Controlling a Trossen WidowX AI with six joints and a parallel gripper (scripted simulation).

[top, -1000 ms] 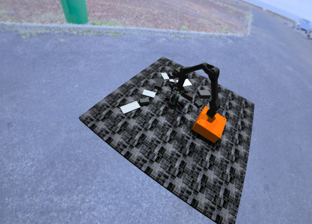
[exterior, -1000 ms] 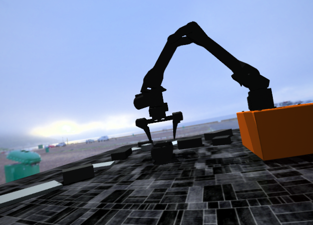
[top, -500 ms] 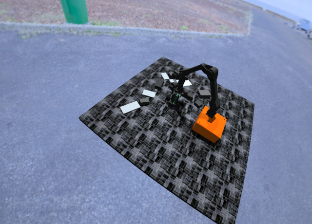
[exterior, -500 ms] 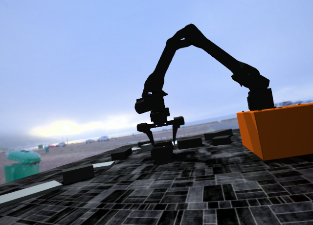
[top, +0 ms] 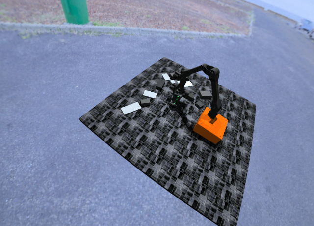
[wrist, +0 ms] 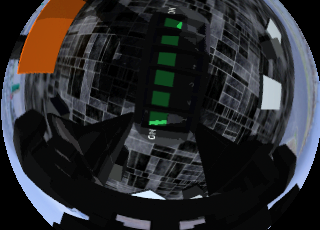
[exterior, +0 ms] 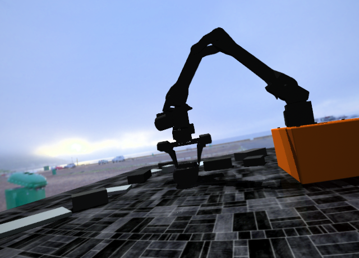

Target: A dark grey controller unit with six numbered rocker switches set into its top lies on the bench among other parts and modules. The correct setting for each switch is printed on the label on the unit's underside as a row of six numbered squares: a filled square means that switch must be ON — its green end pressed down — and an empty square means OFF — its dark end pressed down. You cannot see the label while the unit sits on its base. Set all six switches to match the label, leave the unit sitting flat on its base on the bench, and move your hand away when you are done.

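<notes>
Where green rockers line up, jaws (top: pixel 175 98) (exterior: pixel 187 165) grip the boxy controller (top: pixel 177 100) (exterior: pixel 185 175) (wrist: pixel 172 75).

Grey asphalt (top: pixel 63 142) is bordered by a pale kerb (top: pixel 142 30); a green bin (exterior: pixel 26 188) is set beneath clouded, sunlit sky.

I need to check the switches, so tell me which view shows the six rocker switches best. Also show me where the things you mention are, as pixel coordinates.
The wrist view: the green ends of the rocker switches (top: pixel 176 99) (wrist: pixel 164 78) line up large there, between "ON" marks. The top view shows only tiny green flecks; the exterior view shows the unit's dark side, no readable switches.
</notes>
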